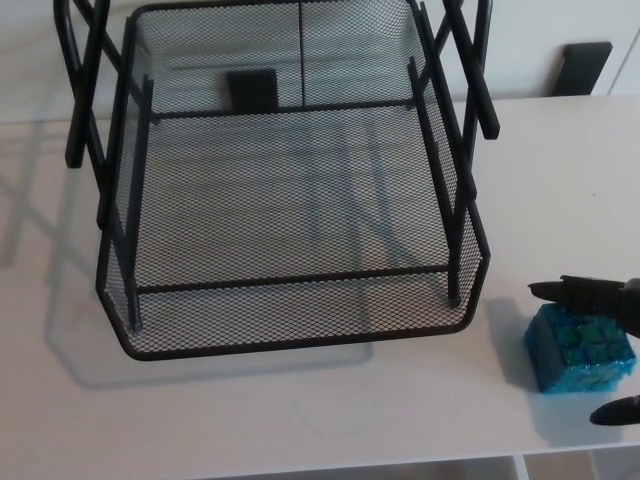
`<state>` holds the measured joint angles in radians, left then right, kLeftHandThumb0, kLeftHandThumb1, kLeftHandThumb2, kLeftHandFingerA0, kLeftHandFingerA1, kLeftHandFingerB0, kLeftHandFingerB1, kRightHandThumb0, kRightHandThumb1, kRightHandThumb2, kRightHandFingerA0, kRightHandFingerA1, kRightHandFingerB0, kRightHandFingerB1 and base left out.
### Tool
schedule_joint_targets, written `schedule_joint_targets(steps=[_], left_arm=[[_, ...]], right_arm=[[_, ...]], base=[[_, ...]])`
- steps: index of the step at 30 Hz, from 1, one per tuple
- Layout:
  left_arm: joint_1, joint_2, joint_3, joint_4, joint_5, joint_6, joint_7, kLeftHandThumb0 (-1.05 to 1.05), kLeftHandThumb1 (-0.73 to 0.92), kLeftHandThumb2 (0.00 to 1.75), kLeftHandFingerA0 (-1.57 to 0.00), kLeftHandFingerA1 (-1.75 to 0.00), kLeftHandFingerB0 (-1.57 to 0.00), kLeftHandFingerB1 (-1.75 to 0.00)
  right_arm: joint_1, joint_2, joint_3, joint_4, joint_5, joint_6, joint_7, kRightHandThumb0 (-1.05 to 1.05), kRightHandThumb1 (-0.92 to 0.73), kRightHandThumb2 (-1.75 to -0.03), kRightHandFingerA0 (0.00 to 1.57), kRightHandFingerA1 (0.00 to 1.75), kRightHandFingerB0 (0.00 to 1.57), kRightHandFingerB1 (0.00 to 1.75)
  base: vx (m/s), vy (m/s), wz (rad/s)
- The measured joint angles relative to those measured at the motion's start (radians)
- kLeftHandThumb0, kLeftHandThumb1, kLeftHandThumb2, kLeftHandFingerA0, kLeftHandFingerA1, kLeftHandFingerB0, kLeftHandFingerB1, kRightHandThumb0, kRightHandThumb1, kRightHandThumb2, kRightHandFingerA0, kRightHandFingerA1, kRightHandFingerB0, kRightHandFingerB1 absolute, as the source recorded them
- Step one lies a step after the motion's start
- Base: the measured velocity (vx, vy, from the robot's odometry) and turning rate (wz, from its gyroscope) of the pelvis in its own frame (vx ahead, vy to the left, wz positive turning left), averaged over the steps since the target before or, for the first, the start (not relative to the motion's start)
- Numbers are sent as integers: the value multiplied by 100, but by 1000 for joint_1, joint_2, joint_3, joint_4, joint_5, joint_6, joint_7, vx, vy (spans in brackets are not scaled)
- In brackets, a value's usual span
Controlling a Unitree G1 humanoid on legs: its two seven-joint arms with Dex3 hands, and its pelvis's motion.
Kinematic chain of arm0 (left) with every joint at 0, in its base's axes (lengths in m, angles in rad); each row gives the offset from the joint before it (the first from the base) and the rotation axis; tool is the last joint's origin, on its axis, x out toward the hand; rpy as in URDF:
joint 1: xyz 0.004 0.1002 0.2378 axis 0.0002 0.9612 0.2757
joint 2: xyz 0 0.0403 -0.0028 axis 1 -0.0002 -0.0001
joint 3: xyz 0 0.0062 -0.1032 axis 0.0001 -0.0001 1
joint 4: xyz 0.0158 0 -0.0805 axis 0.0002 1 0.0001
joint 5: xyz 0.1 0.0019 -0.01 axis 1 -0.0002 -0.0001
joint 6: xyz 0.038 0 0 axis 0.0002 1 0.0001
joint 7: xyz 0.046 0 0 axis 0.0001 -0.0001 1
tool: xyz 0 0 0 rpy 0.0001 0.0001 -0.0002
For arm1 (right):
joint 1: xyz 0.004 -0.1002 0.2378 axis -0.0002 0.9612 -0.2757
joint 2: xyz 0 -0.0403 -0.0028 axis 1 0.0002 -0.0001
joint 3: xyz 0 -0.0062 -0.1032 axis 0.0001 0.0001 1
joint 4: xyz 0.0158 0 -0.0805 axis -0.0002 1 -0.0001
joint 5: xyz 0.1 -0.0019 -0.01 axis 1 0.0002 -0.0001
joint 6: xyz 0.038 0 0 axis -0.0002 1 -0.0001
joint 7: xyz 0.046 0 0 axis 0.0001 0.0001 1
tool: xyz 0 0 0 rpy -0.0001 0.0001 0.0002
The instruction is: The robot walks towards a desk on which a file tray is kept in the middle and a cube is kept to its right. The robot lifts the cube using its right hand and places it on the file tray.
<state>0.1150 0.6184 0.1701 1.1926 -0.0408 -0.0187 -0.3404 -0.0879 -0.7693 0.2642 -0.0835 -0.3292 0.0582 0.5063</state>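
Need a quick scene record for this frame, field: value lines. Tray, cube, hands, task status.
surface: white desk
file tray: black wire mesh, middle of the desk, nothing in it
cube: blue, on the desk right of the tray, apart from it
right hand: enters from the right edge, open, fingers on either side of the cube
left hand: not in view
task status: cube not yet lifted

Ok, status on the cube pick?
Left hand not in view. Right hand open, fingers either side of cube. Cube on desk, right of file tray. Nothing between them.
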Motion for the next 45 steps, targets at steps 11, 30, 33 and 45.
schedule_joint_targets(steps=[11,30,33,45], left_arm=[[-3,0,-29,-1,3,0,5,-92,74,71,-50,-102,-43,-89],[-12,0,-47,-1,3,0,9,-89,73,73,-48,-100,-42,-86],[-13,0,-50,0,3,0,10,-91,74,72,-50,-100,-44,-87],[-16,2,-73,7,16,0,13,-91,75,69,-48,-97,-42,-84]], right_arm=[[-15,16,49,47,-145,-17,-164,-15,-69,-63,87,153,75,52],[0,31,41,135,-219,-134,-469,-6,-60,-86,97,135,88,109],[17,31,18,138,-225,-152,-509,-6,-66,-90,93,138,88,103],[-111,25,-308,85,-194,-195,-577,-14,-59,-100,86,167,83,114]], base=[[0,0,0],[0,0,0],[0,0,0],[0,0,0]])
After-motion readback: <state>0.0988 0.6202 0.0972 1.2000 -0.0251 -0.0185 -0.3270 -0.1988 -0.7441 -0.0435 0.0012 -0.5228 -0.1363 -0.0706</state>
